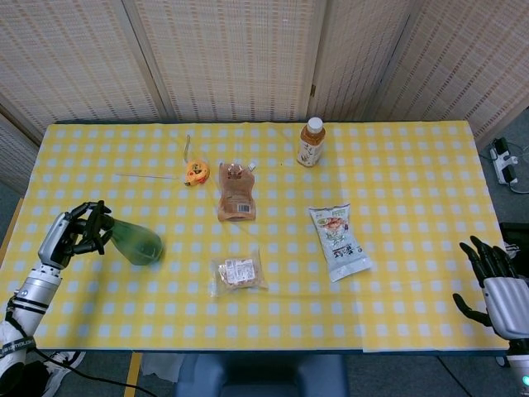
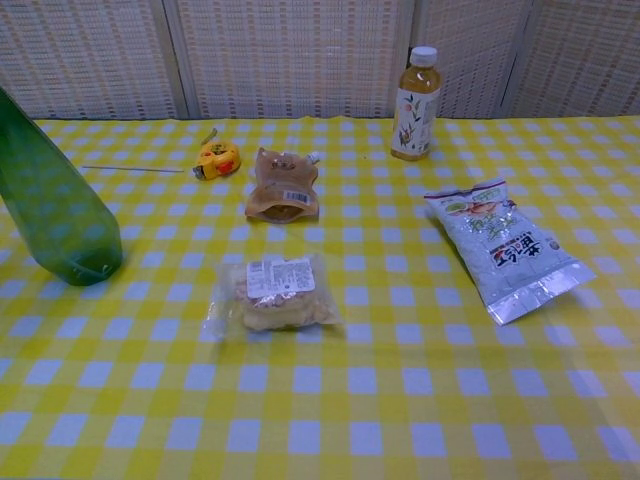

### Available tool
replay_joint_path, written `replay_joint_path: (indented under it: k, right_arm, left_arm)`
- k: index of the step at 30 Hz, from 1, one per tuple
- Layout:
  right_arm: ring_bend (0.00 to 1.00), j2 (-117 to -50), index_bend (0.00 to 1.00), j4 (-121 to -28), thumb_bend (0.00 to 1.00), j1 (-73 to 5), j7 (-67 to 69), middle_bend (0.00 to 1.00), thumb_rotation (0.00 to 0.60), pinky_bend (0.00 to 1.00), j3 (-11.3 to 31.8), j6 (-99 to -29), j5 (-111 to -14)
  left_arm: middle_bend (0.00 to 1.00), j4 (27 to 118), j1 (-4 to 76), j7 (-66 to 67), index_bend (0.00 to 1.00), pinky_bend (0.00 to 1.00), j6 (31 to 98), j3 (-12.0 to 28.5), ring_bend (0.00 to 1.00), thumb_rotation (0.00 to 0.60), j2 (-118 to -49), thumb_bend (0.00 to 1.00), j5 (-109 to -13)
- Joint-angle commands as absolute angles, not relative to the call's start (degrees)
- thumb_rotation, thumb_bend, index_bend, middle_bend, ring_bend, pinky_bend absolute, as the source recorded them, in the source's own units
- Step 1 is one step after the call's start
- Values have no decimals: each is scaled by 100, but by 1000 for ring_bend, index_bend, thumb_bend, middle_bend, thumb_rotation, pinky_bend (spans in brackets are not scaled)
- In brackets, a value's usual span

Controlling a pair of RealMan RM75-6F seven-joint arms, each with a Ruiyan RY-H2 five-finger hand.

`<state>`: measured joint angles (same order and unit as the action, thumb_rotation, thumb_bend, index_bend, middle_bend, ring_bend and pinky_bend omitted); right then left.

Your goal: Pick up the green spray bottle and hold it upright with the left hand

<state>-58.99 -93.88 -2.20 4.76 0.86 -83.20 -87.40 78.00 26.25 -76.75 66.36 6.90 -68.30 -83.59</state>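
We see the right hand [image 1: 498, 285] at the near right table corner, fingers spread, holding nothing, well clear of everything. Left hand [image 1: 73, 236] at the near left edge of the yellow checked tablecloth [image 1: 413, 207] has its fingers wrapped around the top end of the green spray bottle [image 1: 132, 243]. Bottle is tilted, base pointing toward table centre; chest view shows the body [image 2: 55, 215] leaning, base low over the cloth, and we can't tell if it touches. Near centre lies a clear snack packet [image 1: 238, 274], flat. Right of it, a white-green snack bag [image 1: 338, 241], flat and angled. Further back, a brown spout pouch [image 1: 235, 195] lies flat, with an orange tape measure [image 1: 197, 172] just to its left, a thin stick lying further to the left. Farthest, a tea bottle [image 1: 311, 142] with white cap stands upright.
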Motion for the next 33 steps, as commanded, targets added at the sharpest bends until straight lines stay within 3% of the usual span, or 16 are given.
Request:
replay_joint_path:
  k: [1, 6, 15, 27, 30, 32, 33]
  right_arm:
    - [0, -5910, 0, -9377, 345, -210, 493, 0, 600, 0, 94, -8374, -8774]
    - [0, -5934, 0, -9334, 345, -195, 527, 0, 600, 0, 98, -8436, -8811]
    - [0, -5898, 0, -9368, 345, -178, 481, 0, 600, 0, 58, -8435, -8844]
    - [0, -5898, 0, -9417, 345, -163, 433, 0, 600, 0, 21, -8454, -8901]
    - [0, -5876, 0, -9422, 345, -134, 456, 0, 600, 0, 10, -8510, -8932]
    - [0, -5872, 0, -9422, 346, -125, 468, 0, 600, 0, 7, -8521, -8931]
    - [0, -5875, 0, -9421, 345, -127, 463, 0, 600, 0, 10, -8517, -8926]
  left_arm:
    - [1000, 7768, 2619, -7699, 371, 1000, 6630, 686, 1000, 600, -6831, 264, -8383]
    - [1000, 7791, 2609, -7768, 289, 1000, 6632, 698, 1000, 600, -6796, 186, -8405]
    - [1000, 7800, 2583, -7991, 162, 1000, 6603, 614, 1000, 600, -6623, 162, -8558]
    - [1000, 7254, 2405, -8212, 101, 1000, 6807, -64, 1000, 600, -6358, 152, -9361]
    - [1000, 6889, 2119, -7639, 110, 1000, 7006, -156, 1000, 600, -6355, 152, -9207]
    - [1000, 6701, 1743, -6349, 138, 1000, 7366, -17, 997, 600, -6465, 152, -8772]
    - [964, 6702, 1577, -5626, 165, 979, 7537, 42, 934, 600, -6524, 152, -8575]
